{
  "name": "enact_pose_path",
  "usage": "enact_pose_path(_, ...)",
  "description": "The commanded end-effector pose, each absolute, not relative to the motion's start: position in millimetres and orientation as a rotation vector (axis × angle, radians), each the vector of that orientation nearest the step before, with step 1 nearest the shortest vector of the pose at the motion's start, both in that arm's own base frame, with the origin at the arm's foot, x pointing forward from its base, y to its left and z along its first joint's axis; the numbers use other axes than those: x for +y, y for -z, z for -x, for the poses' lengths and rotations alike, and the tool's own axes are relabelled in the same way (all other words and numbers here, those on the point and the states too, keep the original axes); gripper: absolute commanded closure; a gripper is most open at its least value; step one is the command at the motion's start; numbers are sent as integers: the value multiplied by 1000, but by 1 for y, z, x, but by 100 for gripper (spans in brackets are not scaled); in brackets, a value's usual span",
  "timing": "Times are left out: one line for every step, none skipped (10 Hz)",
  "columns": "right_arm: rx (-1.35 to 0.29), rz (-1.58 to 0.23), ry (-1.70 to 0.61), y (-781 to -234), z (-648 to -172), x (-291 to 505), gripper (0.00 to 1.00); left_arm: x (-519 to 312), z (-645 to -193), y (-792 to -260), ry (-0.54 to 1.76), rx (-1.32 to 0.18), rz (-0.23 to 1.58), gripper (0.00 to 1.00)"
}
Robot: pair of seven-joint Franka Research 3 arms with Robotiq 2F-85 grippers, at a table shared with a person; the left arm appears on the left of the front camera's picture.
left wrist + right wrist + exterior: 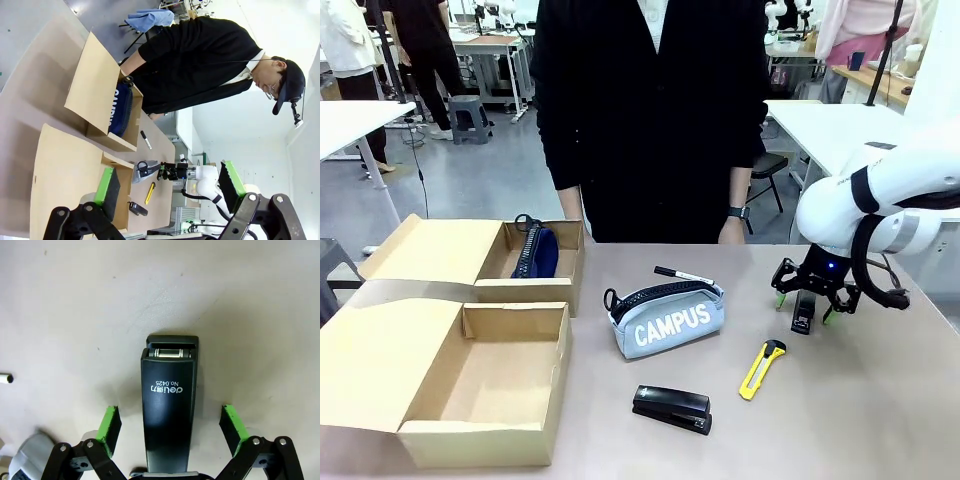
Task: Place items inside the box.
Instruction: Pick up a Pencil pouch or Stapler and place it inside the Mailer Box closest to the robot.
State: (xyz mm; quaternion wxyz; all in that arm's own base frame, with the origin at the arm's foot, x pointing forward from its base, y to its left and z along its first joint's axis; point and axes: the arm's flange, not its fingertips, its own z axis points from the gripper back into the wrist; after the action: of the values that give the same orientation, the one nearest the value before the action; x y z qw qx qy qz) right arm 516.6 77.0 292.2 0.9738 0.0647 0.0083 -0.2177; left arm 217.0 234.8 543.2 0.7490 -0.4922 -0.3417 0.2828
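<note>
Gripper of the right arm (170,412), jaws wide apart and holding nothing, straddling a black stapler (168,405); its green pads (110,426) stand clear of both flanks. The stapler's long axis runs between the fingers, across their closing line, with the hinge end farthest from the wrist. It lies flat on the table (880,400) at the robot's right, well apart from the cardboard box (485,385). Body glossy black, with white print on top. Left gripper (167,175), likewise spread, is far off.
</note>
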Motion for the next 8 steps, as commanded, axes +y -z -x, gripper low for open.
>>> enact_pose_path(-13,-77,472,-290,-519,81,0,233,-218,-545,-599,-769,1084,0)
enact_pose_path(-20,-66,474,-291,-519,80,0,233,-218,-545,-599,-769,1084,0)
enact_pose_path(-13,-70,468,-290,-519,81,0,233,-218,-545,-599,-769,1084,0)
enact_pose_path(-5,-70,455,-290,-519,81,45,233,-218,-545,-599,-769,1084,0)
enact_pose_path(4,-76,451,-291,-518,81,56,233,-218,-545,-599,-769,1084,0)
enact_pose_path(8,-74,451,-291,-519,81,100,233,-218,-545,-599,-769,1084,0)
enact_pose_path(12,-61,440,-292,-519,82,100,233,-218,-545,-599,-769,1084,0)
enact_pose_path(14,-58,437,-293,-519,83,100,233,-218,-545,-599,-769,1084,0)
